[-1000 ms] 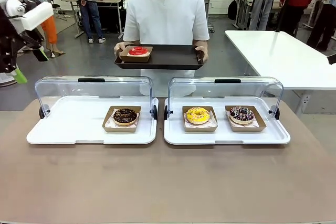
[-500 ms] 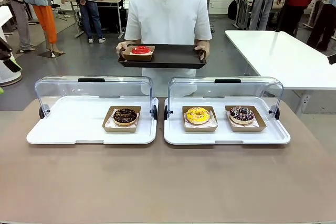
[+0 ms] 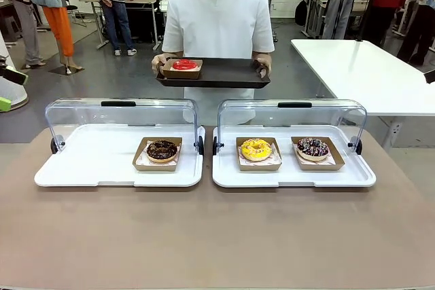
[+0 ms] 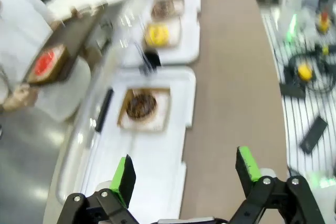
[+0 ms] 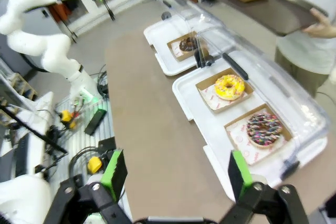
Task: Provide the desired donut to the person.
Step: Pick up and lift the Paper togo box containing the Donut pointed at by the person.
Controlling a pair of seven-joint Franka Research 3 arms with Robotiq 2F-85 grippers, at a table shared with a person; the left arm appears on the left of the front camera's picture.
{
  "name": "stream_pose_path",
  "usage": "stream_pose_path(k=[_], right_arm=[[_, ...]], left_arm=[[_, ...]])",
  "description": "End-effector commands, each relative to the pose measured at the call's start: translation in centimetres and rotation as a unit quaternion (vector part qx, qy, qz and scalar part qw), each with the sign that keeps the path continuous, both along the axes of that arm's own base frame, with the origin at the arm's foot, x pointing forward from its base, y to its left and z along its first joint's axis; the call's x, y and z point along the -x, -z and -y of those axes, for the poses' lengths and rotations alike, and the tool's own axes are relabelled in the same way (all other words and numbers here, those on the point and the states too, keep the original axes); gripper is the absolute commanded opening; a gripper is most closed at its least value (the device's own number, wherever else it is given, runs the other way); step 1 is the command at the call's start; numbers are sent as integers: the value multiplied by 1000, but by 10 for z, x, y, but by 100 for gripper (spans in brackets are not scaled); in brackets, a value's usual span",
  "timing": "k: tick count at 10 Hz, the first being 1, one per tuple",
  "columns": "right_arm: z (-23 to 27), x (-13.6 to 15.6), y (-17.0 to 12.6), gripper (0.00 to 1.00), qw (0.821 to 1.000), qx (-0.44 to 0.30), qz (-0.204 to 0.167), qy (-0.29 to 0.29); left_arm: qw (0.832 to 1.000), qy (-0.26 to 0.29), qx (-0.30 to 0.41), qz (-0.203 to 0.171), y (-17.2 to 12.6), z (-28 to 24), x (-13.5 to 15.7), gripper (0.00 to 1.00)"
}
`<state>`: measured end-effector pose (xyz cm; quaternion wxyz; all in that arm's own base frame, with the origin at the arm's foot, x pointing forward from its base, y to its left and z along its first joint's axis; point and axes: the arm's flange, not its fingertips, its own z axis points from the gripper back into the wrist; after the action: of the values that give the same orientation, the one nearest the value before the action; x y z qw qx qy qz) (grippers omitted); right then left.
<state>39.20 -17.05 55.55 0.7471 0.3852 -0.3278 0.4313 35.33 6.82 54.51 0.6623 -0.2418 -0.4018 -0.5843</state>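
Left arm has pulled back toward frame edge since a second ago. My left claw [image 4: 185, 163] is spread, empty, well left of the chocolate donut [image 4: 140, 105]. Right claw [image 5: 176, 163] is spread, empty, well right of it. Red donut [image 3: 183, 64] sits behind it on the person's [image 3: 217, 18] tray [image 3: 224, 73].

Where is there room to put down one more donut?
Most room is the table in front of both white trays. The left white tray is bare left of the chocolate donut. The dark tray the person holds is bare right of the red donut. The right white tray is crowded: yellow donut and sprinkled donut sit side by side.
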Motion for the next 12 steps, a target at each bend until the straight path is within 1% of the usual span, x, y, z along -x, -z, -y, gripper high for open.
stream_pose_path(k=[1, 2, 3, 4, 5, 8, 9, 11, 12], right_arm=[[-2, -1, 0, 100, 1000, -4, -1, 1], [-2, -1, 0, 100, 1000, -4, -1, 1], [-2, -1, 0, 100, 1000, -4, -1, 1], [-2, -1, 0, 100, 1000, -4, -1, 1], [-2, -1, 0, 100, 1000, -4, -1, 1], [-2, -1, 0, 100, 1000, -4, -1, 1], [-2, -1, 0, 100, 1000, -4, -1, 1], [-2, -1, 0, 100, 1000, -4, -1, 1], [-2, -1, 0, 100, 1000, -4, -1, 1]], left_arm=[[997, 15, 80, 5, 40, 10, -24, 100], [994, 19, 102, 19, 54, 10, -28, 100], [991, 18, 133, 21, 62, 5, -41, 100], [992, 4, 127, -3, 70, 1, -49, 100], [993, -7, 112, -29, 72, -5, -48, 100], [994, -21, 102, -36, 62, -34, -33, 100], [994, -24, 101, -36, 59, -40, -32, 100], [996, -24, 83, -36, 52, -43, -27, 100], [996, -18, 71, -41, 48, -42, -29, 100]])
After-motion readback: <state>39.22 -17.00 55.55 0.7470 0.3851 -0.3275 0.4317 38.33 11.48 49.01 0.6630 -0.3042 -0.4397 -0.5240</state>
